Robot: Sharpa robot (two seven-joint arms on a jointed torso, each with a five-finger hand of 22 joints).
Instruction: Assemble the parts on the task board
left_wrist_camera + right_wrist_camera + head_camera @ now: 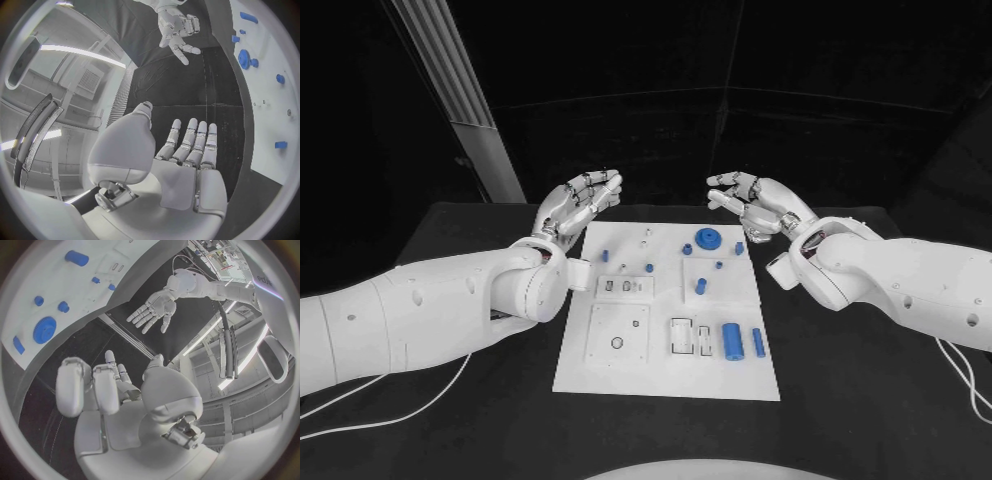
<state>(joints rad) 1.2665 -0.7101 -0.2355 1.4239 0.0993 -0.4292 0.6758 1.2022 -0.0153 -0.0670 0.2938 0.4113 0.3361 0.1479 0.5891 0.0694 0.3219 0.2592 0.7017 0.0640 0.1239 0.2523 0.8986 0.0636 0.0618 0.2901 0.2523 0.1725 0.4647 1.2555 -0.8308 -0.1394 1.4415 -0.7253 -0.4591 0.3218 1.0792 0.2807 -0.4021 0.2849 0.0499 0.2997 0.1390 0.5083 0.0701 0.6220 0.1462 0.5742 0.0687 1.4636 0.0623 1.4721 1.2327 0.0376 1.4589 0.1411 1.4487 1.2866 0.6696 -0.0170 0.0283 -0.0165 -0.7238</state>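
**Assembly not yet begun**

Both hands are being held above the far end of the task board (661,370) (the white plate mid-table): the left hand (578,205) and right hand (754,207) are spread and holding nothing. Nothing is being gripped, so most work is judged outstanding. About eight blue parts are being counted, among them one gear (708,239) and two lying cylinders (731,339).

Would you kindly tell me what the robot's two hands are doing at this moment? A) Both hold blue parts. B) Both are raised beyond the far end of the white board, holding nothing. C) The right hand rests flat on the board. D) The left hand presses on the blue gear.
B: the left hand and right hand hang past the board's far edge with nothing in their fingers.
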